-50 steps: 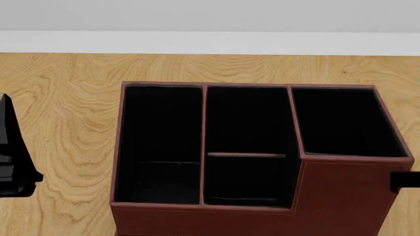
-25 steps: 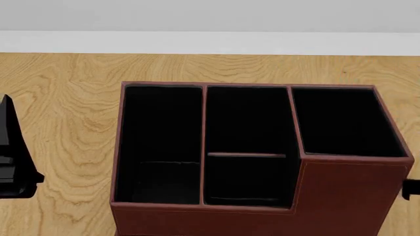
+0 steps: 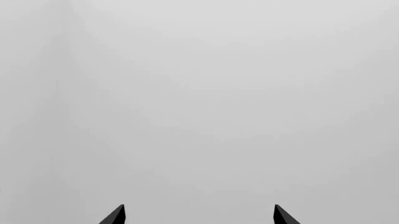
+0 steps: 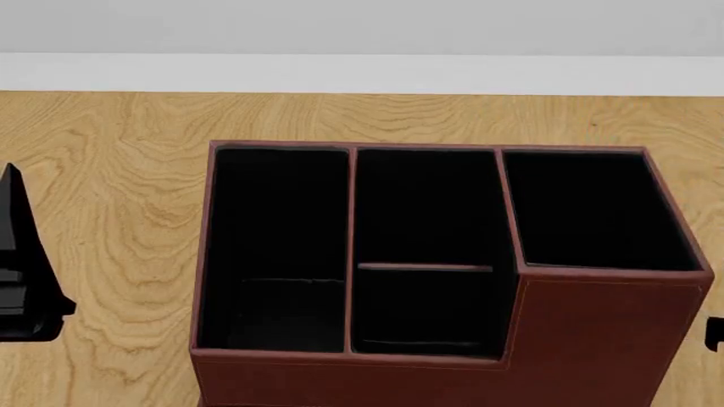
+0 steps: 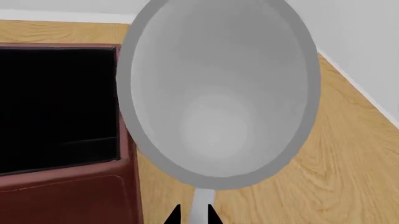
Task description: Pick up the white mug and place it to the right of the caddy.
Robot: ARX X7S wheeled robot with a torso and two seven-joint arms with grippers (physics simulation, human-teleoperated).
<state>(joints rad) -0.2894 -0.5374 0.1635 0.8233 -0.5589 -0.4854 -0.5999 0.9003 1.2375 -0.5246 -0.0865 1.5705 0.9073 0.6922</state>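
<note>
**A:** What is at the left side?

**B:** The black left gripper (image 3: 198,218). Its two pointy tips stand wide apart with nothing between them. Behind them is only plain grey.

**A:** And in the middle?

**B:** The big reddish-brown leather-look caddy box (image 4: 588,339) sits on the light wooden table (image 4: 114,170). It has flat straight walls and deep black pockets inside. The right corner part stands taller than the rest.

**A:** Where is the plain shiny white round mug (image 5: 218,107)?

**B:** Just to the right of the caddy, above the wood. Its open mouth faces the right wrist camera, so you look straight down its long way to the smooth round bottom. Its thin handle points back toward the right gripper (image 5: 192,215).

**A:** Is that gripper holding it?

**B:** Yes. The black tips sit close together, one on each side of the handle.
</note>
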